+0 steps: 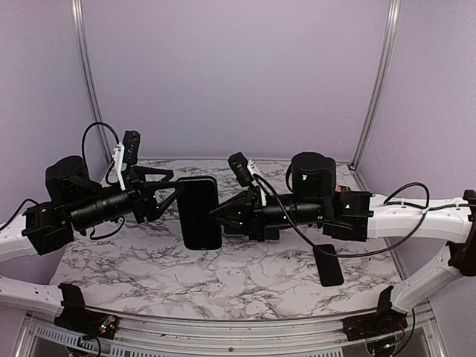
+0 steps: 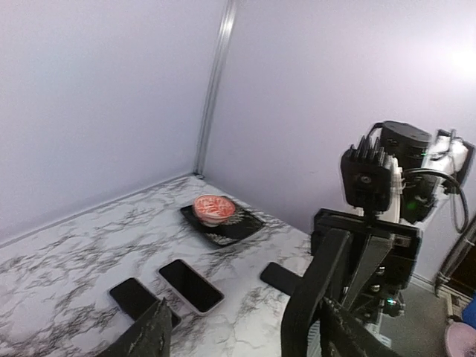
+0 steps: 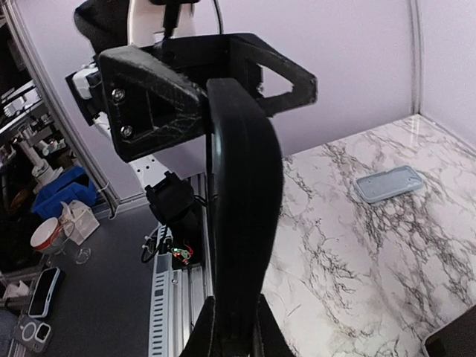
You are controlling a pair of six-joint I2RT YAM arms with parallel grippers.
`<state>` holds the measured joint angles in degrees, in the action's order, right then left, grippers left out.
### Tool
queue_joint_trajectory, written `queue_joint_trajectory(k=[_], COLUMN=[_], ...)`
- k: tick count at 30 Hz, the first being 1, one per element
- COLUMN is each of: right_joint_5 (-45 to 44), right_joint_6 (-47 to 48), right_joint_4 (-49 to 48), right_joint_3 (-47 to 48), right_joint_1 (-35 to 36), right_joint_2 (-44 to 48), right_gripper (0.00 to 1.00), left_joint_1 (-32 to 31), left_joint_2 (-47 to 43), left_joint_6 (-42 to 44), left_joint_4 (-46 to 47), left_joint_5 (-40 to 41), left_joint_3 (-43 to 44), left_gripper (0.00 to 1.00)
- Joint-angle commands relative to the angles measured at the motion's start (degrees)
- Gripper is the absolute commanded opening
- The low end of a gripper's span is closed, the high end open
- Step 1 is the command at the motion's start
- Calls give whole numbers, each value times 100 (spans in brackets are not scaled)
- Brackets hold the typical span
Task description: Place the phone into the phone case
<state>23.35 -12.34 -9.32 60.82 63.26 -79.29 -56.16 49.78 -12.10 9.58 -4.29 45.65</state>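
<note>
Pinching the phone point(image 1: 199, 216) by its right edge in the right gripper point(image 1: 217, 214); left gripper point(image 1: 172, 197) spread, just beside the phone's left edge.

Tabletop point(image 1: 245, 279) is showing white marble, grey-veined. Above the tabletop, phone point(image 1: 199, 212), left claw point(image 1: 177, 198) and right claw point(image 1: 214, 214) are all reading black. On the tabletop, phone case point(image 3: 388, 184) is appearing blue-grey; bowl point(image 2: 213, 209) is showing red-and-white patterning; plate point(image 2: 245, 227) is reading black.
</note>
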Motion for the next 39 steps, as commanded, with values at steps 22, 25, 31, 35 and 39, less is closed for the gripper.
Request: queue_joint_trajectory(k=[22, 25, 31, 35, 39], right_joint_5=[1455, 1542, 852, 685, 491], right_joint_6=[-3641, -3685, -3210, -3286, -3215], right_joint_4=[-204, -122, 834, 791, 885], right_joint_3=[3304, 3607, 4000, 3859, 3813], right_joint_1=[-1897, -1902, -2027, -2055, -2054], right_joint_2=[-5114, -5440, -5652, -5669, -5640], right_gripper=[0, 0, 19, 24, 24], left_joint_1=[401, 474, 590, 648, 703], left_joint_2=[702, 703, 725, 739, 747], left_joint_6=[-590, -656, -760, -781, -753], left_joint_4=[-2089, -2097, -2101, -2114, -2165], left_joint_5=[3656, 3584, 3439, 3426, 3517], left_joint_3=[656, 641, 630, 636, 656], left_gripper=[76, 76, 76, 76, 77])
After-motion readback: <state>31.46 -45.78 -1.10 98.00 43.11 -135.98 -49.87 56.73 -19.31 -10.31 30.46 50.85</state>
